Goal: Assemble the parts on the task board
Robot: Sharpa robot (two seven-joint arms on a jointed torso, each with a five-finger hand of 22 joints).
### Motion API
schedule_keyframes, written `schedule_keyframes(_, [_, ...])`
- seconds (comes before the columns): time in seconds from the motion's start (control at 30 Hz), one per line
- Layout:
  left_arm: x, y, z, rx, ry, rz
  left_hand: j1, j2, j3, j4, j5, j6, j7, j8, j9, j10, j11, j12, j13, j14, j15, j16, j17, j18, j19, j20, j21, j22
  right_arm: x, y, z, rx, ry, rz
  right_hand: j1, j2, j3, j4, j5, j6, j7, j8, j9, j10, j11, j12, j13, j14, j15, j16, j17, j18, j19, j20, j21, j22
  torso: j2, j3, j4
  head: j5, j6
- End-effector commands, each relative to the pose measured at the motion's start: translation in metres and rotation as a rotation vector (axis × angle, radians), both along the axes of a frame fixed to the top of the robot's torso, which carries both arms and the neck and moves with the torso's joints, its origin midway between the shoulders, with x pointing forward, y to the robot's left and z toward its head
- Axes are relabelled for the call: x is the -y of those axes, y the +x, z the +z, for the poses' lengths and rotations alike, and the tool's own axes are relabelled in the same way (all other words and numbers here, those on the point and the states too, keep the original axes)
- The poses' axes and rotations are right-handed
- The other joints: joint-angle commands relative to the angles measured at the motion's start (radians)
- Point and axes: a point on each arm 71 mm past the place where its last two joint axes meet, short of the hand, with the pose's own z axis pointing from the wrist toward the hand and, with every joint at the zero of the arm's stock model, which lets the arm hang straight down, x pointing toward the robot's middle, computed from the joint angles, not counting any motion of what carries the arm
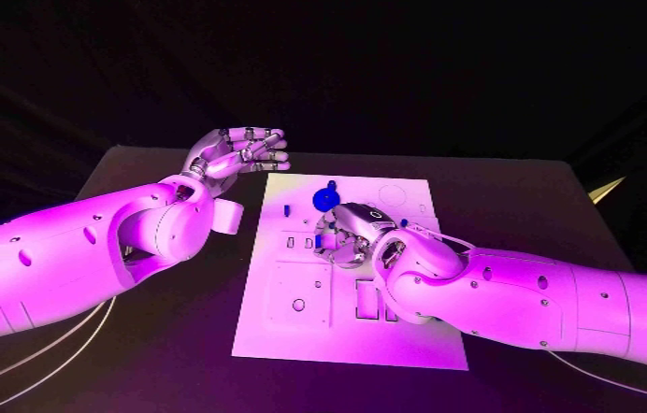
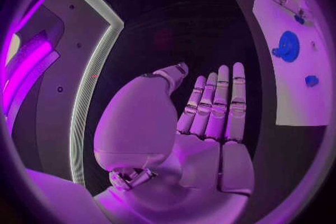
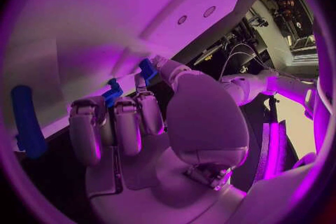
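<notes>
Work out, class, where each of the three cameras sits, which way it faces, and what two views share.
Head view: from the head, down on the white task board; both arms show.
Left wrist view: behind the left hand, held off the board.
Right wrist view: behind the right hand, over the board.
Shared by head and left wrist: round blue part.

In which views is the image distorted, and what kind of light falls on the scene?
Head view: magenta light washes the task board and both arms; the background is dark. Left wrist view: fisheye circle in a dark frame; the board's straight edge bends near the round blue part. Right wrist view: same fisheye bending, pink light on the right hand.
</notes>
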Motion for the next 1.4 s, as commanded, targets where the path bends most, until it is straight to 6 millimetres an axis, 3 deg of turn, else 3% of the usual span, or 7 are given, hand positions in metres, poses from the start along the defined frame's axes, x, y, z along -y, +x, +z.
schedule_keyframes(0.03, [0.002,0.000,0.001,0.003,-0.009,-0.018,0.010,0.000,-0.002,-0.006,-0.004,-0.009,0.044,-0.005,-0.001,-0.004,0.003,-0.004,0.001,-0.005,0.002,-0.005,0.001,0.013,0.003,0.003,0.001,-0.001,-0.001,-0.001,0.000,0.005,-0.006,0.014,0.000,-0.009,-0.010,0.000,-0.011,-0.009,0.001,-0.008,-0.001,-0.009,0.002,-0.005,0.101,0.104,0.006,0.006,0.263,0.000,0.093,0.007,-0.004,0.243,0.000,0.0005,-0.0001,0.000,-0.001])
schedule_keyframes(0.47, [0.001,0.001,-0.001,-0.016,0.006,-0.026,0.009,0.000,-0.003,-0.006,-0.004,-0.010,0.044,-0.006,-0.001,-0.006,0.003,-0.004,0.001,-0.005,0.002,-0.006,0.003,0.013,0.003,0.004,0.001,-0.001,0.005,-0.008,0.011,0.069,0.099,0.014,0.137,0.026,-0.337,0.146,-0.026,-0.066,0.025,-0.086,-0.020,-0.026,0.024,-0.019,0.083,0.104,0.026,0.006,0.263,0.000,0.093,0.026,-0.005,0.243,-0.002,0.0019,0.0003,0.002,-0.004])
schedule_keyframes(0.8, [0.004,0.001,-0.014,-0.083,0.265,-0.146,-0.046,-0.033,-0.106,0.059,-0.004,0.019,0.000,0.023,0.020,0.130,-0.053,0.084,0.047,0.181,-0.068,0.197,0.149,0.014,0.194,-0.067,0.144,0.063,0.037,-0.008,0.043,0.025,0.310,0.018,0.196,0.066,-0.331,0.172,0.028,-0.019,0.013,-0.064,-0.007,-0.033,0.014,-0.022,0.078,0.100,0.018,-0.001,0.247,0.005,0.085,0.020,-0.022,0.229,-0.014,0.0034,-0.0056,0.011,0.001])
schedule_keyframes(0.9, [0.006,0.000,-0.021,-0.126,0.412,-0.204,-0.065,-0.043,-0.057,0.085,0.018,0.094,-0.057,0.140,0.098,0.228,-0.114,0.255,0.168,0.257,-0.127,0.532,0.395,0.008,0.285,-0.135,0.320,0.166,0.056,-0.004,0.051,-0.046,0.365,-0.034,0.195,0.073,-0.325,0.174,0.037,-0.009,0.010,-0.056,-0.004,-0.036,0.012,-0.024,0.076,0.100,0.015,-0.002,0.244,0.006,0.083,0.017,-0.027,0.225,-0.022,0.0053,-0.0083,0.016,0.001])
schedule_keyframes(0.97, [0.008,0.000,-0.025,-0.154,0.497,-0.234,-0.109,-0.061,0.005,0.104,0.012,0.077,-0.077,0.237,0.184,0.195,-0.146,0.435,0.321,0.326,-0.145,0.916,0.766,0.005,0.263,-0.149,0.490,0.290,0.067,-0.001,0.055,-0.086,0.395,-0.070,0.192,0.079,-0.321,0.175,0.043,-0.006,0.009,-0.052,-0.002,-0.035,0.011,-0.023,0.076,0.099,0.014,-0.002,0.244,0.006,0.083,0.016,-0.026,0.226,-0.027,0.0060,-0.0099,0.018,0.000])
schedule_keyframes(1.03, [0.011,0.002,-0.029,-0.198,0.600,-0.261,-0.185,-0.046,-0.001,0.120,0.016,0.032,-0.087,0.331,0.276,0.129,-0.152,0.621,0.480,0.406,-0.156,1.103,0.965,-0.023,0.285,-0.155,0.766,0.595,0.083,0.002,0.062,-0.117,0.422,-0.113,0.190,0.081,-0.320,0.176,0.045,-0.005,0.009,-0.050,-0.001,-0.034,0.010,-0.022,0.077,0.099,0.014,-0.002,0.244,0.006,0.083,0.016,-0.025,0.226,-0.032,0.0069,-0.0113,0.022,-0.003])
schedule_keyframes(1.4, [0.031,0.018,-0.030,-0.283,1.047,-0.295,-0.294,-0.007,-0.128,0.131,0.007,-0.006,-0.118,0.496,0.449,0.242,-0.171,1.097,0.957,0.548,-0.177,1.293,1.236,-0.075,0.363,-0.169,1.087,1.013,0.131,0.020,0.077,-0.159,0.453,-0.240,0.181,0.082,-0.321,0.179,0.045,-0.003,0.008,-0.047,0.000,-0.034,0.009,-0.021,0.077,0.100,0.013,-0.002,0.244,0.005,0.084,0.015,-0.024,0.228,-0.050,0.0087,-0.0164,0.028,-0.016])
